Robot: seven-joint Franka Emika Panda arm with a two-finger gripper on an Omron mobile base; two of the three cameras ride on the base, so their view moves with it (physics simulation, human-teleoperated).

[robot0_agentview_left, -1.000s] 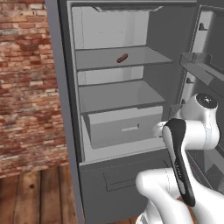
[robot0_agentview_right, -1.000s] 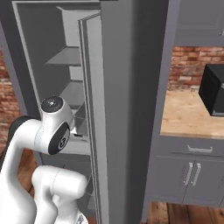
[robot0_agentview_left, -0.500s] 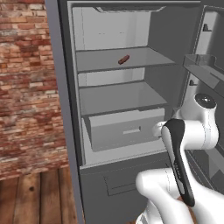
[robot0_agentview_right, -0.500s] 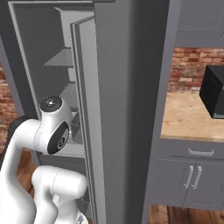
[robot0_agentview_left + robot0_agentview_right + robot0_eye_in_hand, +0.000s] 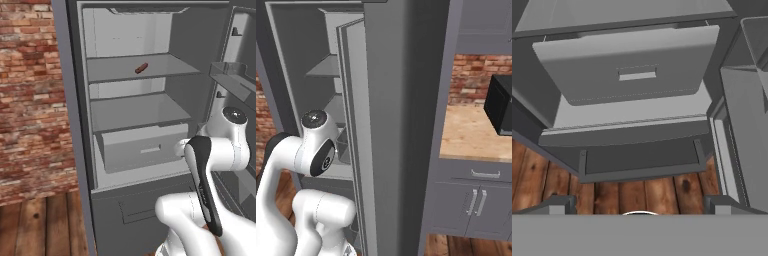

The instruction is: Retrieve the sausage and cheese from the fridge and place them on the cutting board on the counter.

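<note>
The fridge (image 5: pixel 74 130) stands open, its door (image 5: pixel 396 120) swung to the right. The sausage (image 5: pixel 141 68), a short reddish-brown cylinder, lies on the upper shelf (image 5: pixel 125 70). In the hand view my gripper (image 5: pixel 639 204) is open and empty, pointing down at the pale drawer (image 5: pixel 632 65) and the fridge's lower front, some way below the sausage's shelf. The counter (image 5: pixel 471 135) shows past the door on the right. The cheese and the cutting board are out of view.
A dark box-shaped appliance (image 5: pixel 501 105) sits on the counter, over grey cabinet fronts with metal handles (image 5: pixel 476 200). Door bins (image 5: pixel 235 80) jut out on the right of the fridge opening. A brick wall (image 5: pixel 30 100) and wooden floor (image 5: pixel 40 225) lie left of the fridge.
The whole picture has shifted a little in both base views, so the camera has moved slightly. The gripper has stayed open.
</note>
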